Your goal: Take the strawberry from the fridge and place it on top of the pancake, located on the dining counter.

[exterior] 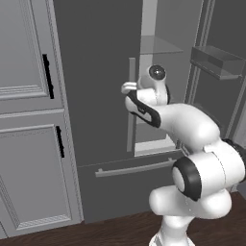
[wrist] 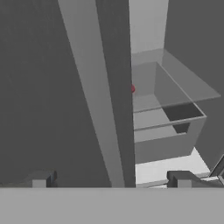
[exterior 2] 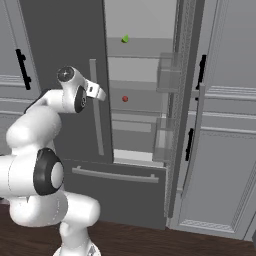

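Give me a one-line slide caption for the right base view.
White arm faces the fridge with its right door open, strawberry on a middle shelf, a small green item on the shelf above.

It was a home kitchen: a tall dark grey fridge (exterior 2: 65,50) stood open between panelled grey cabinets (exterior: 29,120), over a dark wooden floor (exterior 2: 165,242).

dark grey fridge (exterior 2: 65,45), pale inside, clear glass shelves. red strawberry (exterior 2: 125,99) there, a green cone (exterior 2: 125,38) above. grey panelled cabinets (exterior: 29,120), black handles. white arm (exterior: 192,129), dark joints. dark wood floor (exterior 2: 175,242).
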Available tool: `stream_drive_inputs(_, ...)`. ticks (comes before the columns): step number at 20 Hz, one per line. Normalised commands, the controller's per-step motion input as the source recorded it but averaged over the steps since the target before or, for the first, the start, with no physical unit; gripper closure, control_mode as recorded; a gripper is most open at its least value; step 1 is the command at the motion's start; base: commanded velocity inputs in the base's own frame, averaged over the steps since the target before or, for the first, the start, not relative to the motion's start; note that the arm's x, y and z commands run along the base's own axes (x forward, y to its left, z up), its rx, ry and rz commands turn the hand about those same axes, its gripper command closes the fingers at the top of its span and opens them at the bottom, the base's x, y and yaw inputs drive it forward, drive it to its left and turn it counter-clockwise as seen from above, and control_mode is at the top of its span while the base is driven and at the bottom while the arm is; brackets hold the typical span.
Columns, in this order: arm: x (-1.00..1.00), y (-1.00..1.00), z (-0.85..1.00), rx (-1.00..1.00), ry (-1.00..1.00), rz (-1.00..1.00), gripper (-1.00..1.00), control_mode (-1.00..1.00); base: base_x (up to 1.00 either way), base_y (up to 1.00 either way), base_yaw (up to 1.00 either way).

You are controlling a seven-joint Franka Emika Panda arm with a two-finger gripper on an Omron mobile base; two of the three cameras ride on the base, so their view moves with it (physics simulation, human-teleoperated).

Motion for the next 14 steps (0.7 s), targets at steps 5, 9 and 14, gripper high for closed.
stream_drive_inputs(5, 0.19, 0.02, -0.01, 0.0, 0.0, 0.0, -1.0, -1.0, 0.0, 0.0, 0.0)
stream_drive_inputs(9, 0.54, 0.04, 0.0, -0.02, 0.0, 0.0, -1.0, -1.0, 0.0, 0.0, 0.0)
stream_drive_inputs(14, 0.57, 0.0, 0.0, -0.05, 0.0, 0.0, -1.0, -1.0, 0.0, 0.0, 0.0)
